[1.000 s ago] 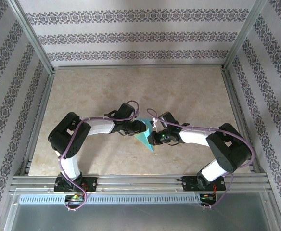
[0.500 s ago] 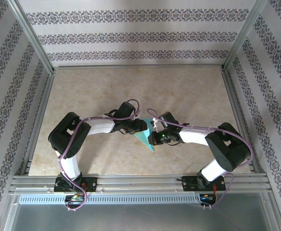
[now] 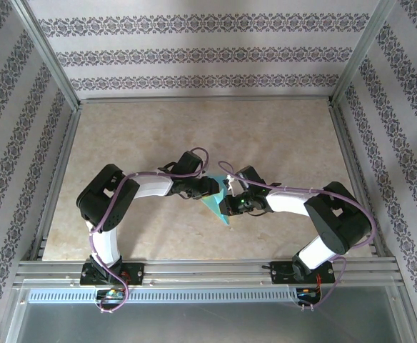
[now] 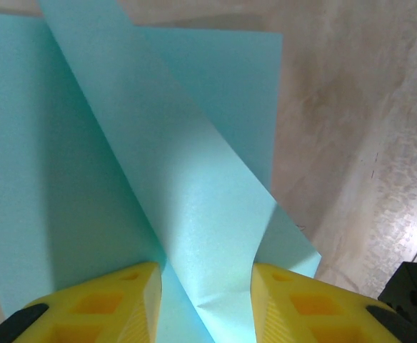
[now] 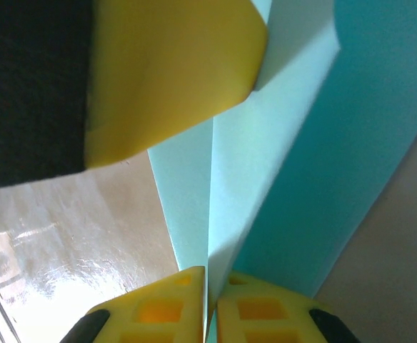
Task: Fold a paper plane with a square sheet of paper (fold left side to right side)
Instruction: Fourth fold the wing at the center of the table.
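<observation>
— Where is the paper plane (image 3: 220, 208) sitting?
— Mid-counter (image 3: 158, 136), between my two arms.
— What are the wrist views adding?
— My left pincer (image 4: 205, 275) is standing partly released, straddling a raised flap. My right pincer (image 5: 210, 279) is clenching on the plane's crease.

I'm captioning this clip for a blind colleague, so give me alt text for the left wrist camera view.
Folded cyan paper spreads across the beige table, one folded flap running diagonally down between the left gripper's two yellow fingertips, which stand apart at the bottom edge. Bare table shows at right.
</observation>
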